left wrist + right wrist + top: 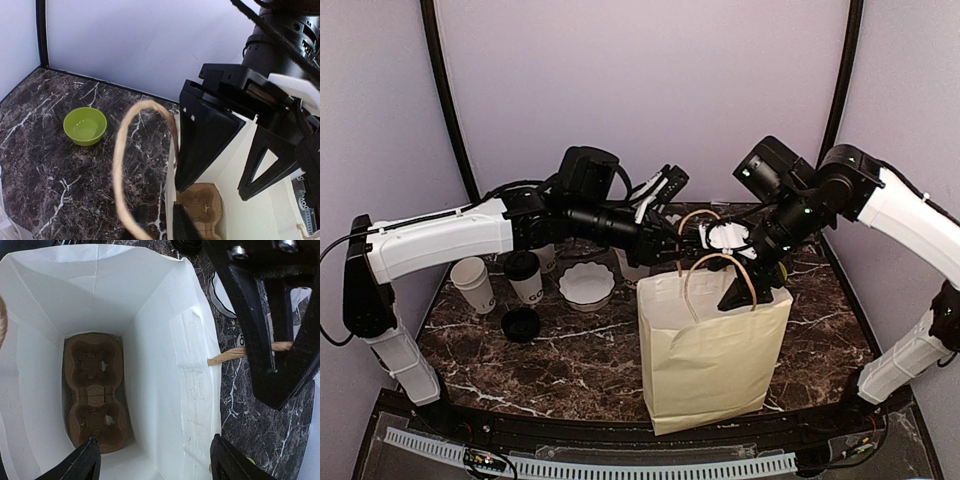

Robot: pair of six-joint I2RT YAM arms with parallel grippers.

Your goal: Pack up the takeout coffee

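Two takeout coffees outside the one paper bag (715, 350): lidded coffee cup (526, 277) far left beside one scalloped bowl (587, 285), second coffee cup (631, 267) just left of the bag (top hidden under the left arm (440, 240)). One loose black lid (520, 323) near the lidded cup. One two-well cardboard carrier (95, 390) flat on the bag floor. Right gripper (758, 284) spread wide over the bag mouth. Left gripper (692, 236) at the far rope handle (698, 212); grip impossible to tell.

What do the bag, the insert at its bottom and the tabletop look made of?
Bag: matte cream paper, creased at folds. Insert: brown molded pulp, probably, dull and fibrous with pressed wells. Tabletop: dark stone look with white veins; real marble or printed laminate, cannot tell.
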